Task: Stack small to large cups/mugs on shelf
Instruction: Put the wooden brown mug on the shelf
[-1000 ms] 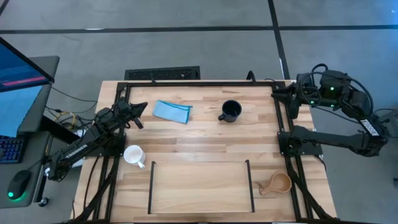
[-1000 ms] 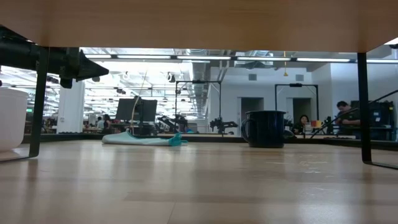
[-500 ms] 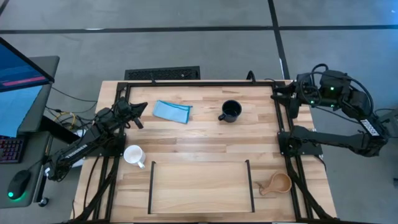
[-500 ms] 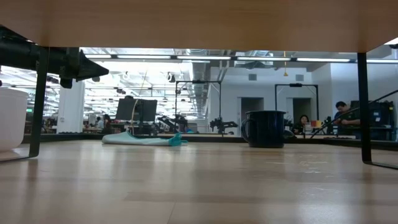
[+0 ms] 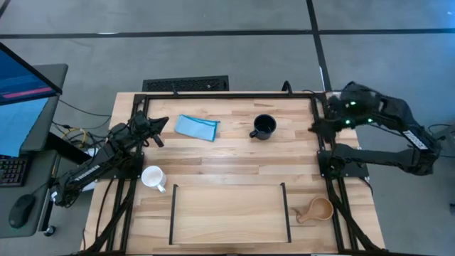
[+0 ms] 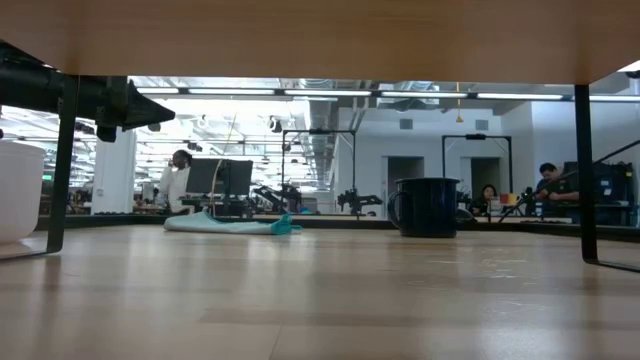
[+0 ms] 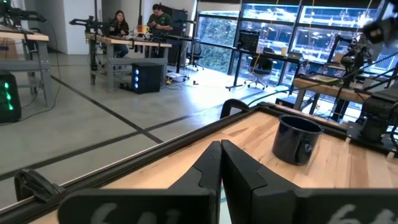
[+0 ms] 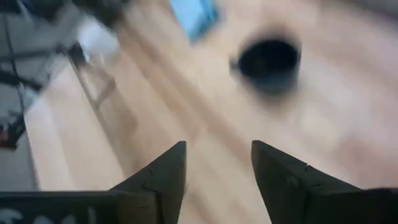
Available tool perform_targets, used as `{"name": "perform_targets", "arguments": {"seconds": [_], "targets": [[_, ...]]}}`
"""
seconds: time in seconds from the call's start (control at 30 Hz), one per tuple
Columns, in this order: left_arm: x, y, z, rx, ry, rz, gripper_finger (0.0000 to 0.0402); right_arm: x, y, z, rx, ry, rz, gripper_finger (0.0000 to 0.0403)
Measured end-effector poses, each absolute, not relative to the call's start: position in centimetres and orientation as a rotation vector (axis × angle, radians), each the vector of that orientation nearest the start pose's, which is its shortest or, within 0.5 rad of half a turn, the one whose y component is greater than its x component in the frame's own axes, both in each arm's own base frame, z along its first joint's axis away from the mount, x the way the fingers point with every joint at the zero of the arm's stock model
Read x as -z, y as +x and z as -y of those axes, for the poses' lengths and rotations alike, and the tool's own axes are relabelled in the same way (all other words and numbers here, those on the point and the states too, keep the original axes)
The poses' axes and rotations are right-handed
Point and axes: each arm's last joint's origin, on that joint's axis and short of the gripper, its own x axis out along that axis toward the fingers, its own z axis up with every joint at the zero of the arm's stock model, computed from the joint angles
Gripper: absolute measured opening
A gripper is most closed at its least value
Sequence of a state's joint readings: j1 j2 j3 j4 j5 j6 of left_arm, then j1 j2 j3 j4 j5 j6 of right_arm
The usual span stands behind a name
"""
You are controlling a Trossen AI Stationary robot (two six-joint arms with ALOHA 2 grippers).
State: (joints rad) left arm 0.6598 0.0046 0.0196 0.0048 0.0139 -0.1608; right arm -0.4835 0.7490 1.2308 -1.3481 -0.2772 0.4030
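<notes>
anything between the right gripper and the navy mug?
No. In the high view only bare table lies between the right gripper and the navy mug.

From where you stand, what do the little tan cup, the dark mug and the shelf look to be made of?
The tan cup looks like wood: matte, honey-coloured, handle and bowl seemingly one piece. The dark mug seems glazed ceramic or enamel; its navy wall shows a soft sheen in the left wrist view. The shelf appears to be pale wood boards with visible grain, framed by thin black rails, probably metal.
</notes>
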Motion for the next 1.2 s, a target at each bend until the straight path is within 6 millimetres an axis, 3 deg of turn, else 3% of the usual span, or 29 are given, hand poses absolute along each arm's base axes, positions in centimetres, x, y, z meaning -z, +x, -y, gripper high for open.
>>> {"name": "perform_targets", "arguments": {"seconds": [0.23, 0.53, 0.9, 1.2], "targets": [[-17.0, 7.7, -5.9, -0.643, -0.149, 0.071, 0.0, -36.3, 8.1, 2.8, 0.301, 0.829, -1.024, 0.0174], [-17.0, 7.7, -5.9, -0.643, -0.148, 0.071, 0.0, -36.2, 10.9, 1.2, 0.125, 0.752, -1.087, 0.0138], [-17.0, 7.7, -5.9, -0.643, -0.148, 0.071, 0.0, -35.0, 13.6, -4.5, 0.064, 0.74, -1.339, 0.0105], [-17.0, 7.7, -5.9, -0.643, -0.148, 0.071, 0.0, -34.6, 11.8, -9.0, 0.278, 0.725, -1.269, 0.0103]]}}
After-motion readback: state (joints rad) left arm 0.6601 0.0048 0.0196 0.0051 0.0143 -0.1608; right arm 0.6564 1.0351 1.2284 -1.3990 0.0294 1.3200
